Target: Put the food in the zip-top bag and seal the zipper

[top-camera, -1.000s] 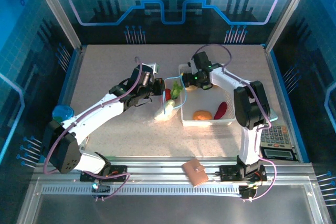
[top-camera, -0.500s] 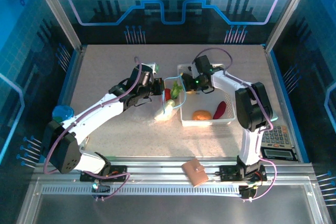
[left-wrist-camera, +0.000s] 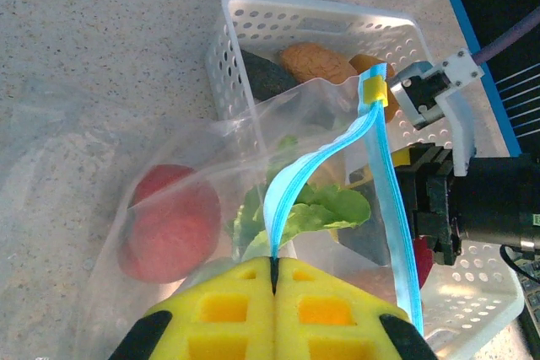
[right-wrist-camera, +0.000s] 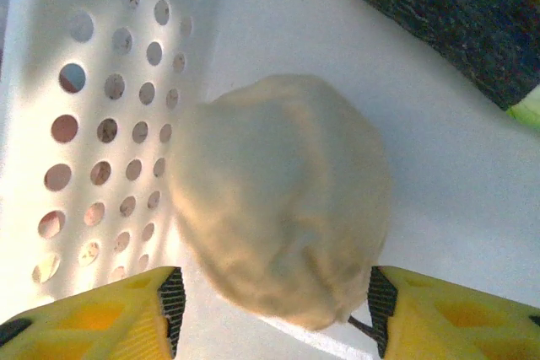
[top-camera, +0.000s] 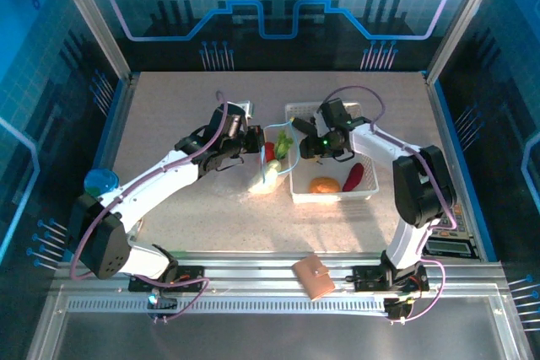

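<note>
Left gripper [left-wrist-camera: 274, 280] is closed tight, its yellow pads pinching the zipper [left-wrist-camera: 291, 183] of the zip-top bag [left-wrist-camera: 169, 124] at one end of the blue strip. The mouth gapes, with the two blue edges bowed apart. The bag lies on the table just left of the white basket [left-wrist-camera: 253, 14], its open edge against the basket wall. Inside the bag I see a red piece [left-wrist-camera: 169, 221] and a green leafy piece [left-wrist-camera: 312, 208], and from above a white piece [top-camera: 261, 181] at the near end. Right gripper [right-wrist-camera: 274, 292] is down in the basket, jaws open around a tan piece [right-wrist-camera: 283, 208] on the floor by the perforated wall. I cannot tell if the pads touch it. A dark piece [right-wrist-camera: 439, 14] sits beyond. An orange piece [top-camera: 326, 184] and a red pepper [top-camera: 354, 177] lie at the basket's near end.
</note>
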Action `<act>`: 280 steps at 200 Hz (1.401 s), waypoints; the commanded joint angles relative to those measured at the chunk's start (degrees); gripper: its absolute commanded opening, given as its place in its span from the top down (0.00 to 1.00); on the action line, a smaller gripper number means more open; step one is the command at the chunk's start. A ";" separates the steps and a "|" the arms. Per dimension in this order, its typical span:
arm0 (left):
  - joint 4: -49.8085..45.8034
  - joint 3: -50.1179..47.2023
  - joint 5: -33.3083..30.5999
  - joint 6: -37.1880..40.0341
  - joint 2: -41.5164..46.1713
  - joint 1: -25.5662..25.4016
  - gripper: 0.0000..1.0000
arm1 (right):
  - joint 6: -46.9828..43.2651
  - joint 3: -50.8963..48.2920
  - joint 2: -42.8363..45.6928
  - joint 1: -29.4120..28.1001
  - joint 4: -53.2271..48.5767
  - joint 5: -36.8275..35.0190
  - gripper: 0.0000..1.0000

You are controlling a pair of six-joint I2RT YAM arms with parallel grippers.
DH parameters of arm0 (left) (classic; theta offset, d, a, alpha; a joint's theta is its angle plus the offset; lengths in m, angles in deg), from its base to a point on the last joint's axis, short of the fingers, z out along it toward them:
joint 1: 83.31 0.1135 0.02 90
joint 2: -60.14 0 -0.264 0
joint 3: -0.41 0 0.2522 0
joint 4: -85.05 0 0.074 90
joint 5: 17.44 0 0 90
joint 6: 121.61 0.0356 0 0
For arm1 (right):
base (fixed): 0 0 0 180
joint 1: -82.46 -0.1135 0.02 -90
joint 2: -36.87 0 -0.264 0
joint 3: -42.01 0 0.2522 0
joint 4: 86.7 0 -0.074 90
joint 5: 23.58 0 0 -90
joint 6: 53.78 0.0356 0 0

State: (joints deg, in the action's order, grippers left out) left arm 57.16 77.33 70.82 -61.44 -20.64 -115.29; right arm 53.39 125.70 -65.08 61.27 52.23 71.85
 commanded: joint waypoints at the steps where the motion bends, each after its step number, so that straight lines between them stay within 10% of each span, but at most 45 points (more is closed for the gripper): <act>1: 0.16 0.06 0.69 0.91 0.48 0.48 1.00 | 0.69 -0.59 2.25 0.15 -0.38 -1.53 0.24; 163: 0.07 -0.39 0.74 0.90 0.88 0.70 1.00 | 3.64 6.89 -8.36 -1.68 2.26 -3.32 0.13; 280: 0.02 -0.59 1.01 0.91 0.23 0.97 1.00 | 3.66 1.33 -0.16 -0.05 3.84 -7.58 0.51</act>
State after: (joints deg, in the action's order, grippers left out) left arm 57.16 77.31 70.87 -61.44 -20.64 -114.81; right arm 56.98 129.35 -71.31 60.40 56.06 67.17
